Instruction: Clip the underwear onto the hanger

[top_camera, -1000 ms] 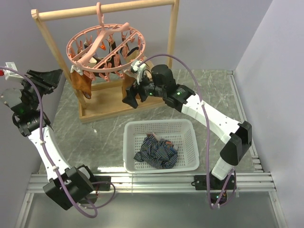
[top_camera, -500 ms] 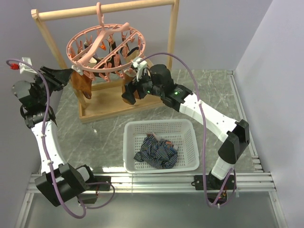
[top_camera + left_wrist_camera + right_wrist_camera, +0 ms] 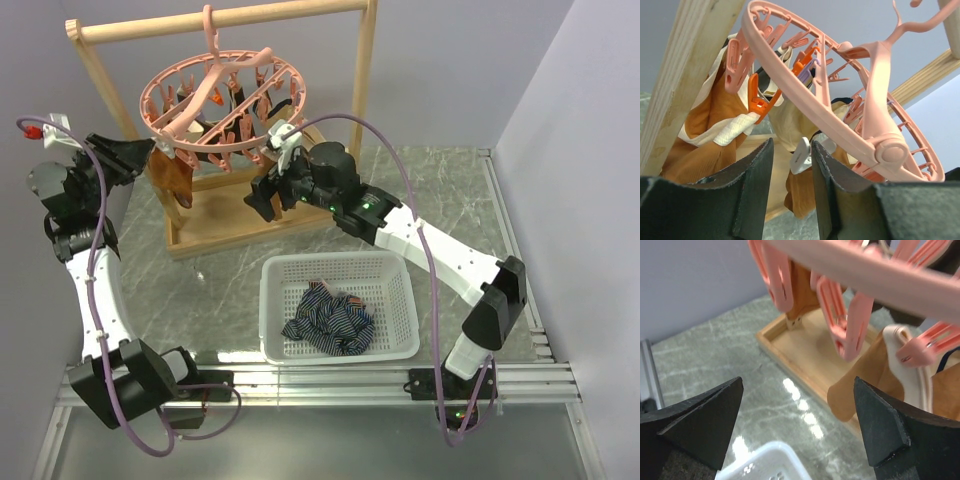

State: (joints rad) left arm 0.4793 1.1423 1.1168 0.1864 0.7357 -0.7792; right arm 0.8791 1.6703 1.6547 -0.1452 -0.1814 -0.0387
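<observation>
The underwear [image 3: 328, 322], navy with thin stripes, lies crumpled in the white basket [image 3: 400, 272]. The pink ring hanger [image 3: 222, 100] hangs by its hook from the wooden rack's top bar. My left gripper [image 3: 140, 155] is up beside the ring's left rim, its jaws a little apart and empty. In the left wrist view [image 3: 791, 170] the ring [image 3: 805, 85] runs just above its fingers. My right gripper [image 3: 262, 203] is wide open and empty under the ring's right front rim. In the right wrist view [image 3: 797, 425] pink clips [image 3: 850, 325] hang above it.
Brown and tan garments [image 3: 175, 180] hang clipped to the hanger, one [image 3: 860, 385] just ahead of my right gripper. The wooden rack [image 3: 230, 215] has a tray base and two posts. The basket's corner [image 3: 760, 460] shows below my right gripper. Grey walls close in the left and right sides.
My left gripper has moved slightly right, beside the hanger's left rim. My right gripper has barely moved, still under the hanger's right rim. The underwear has not moved.
</observation>
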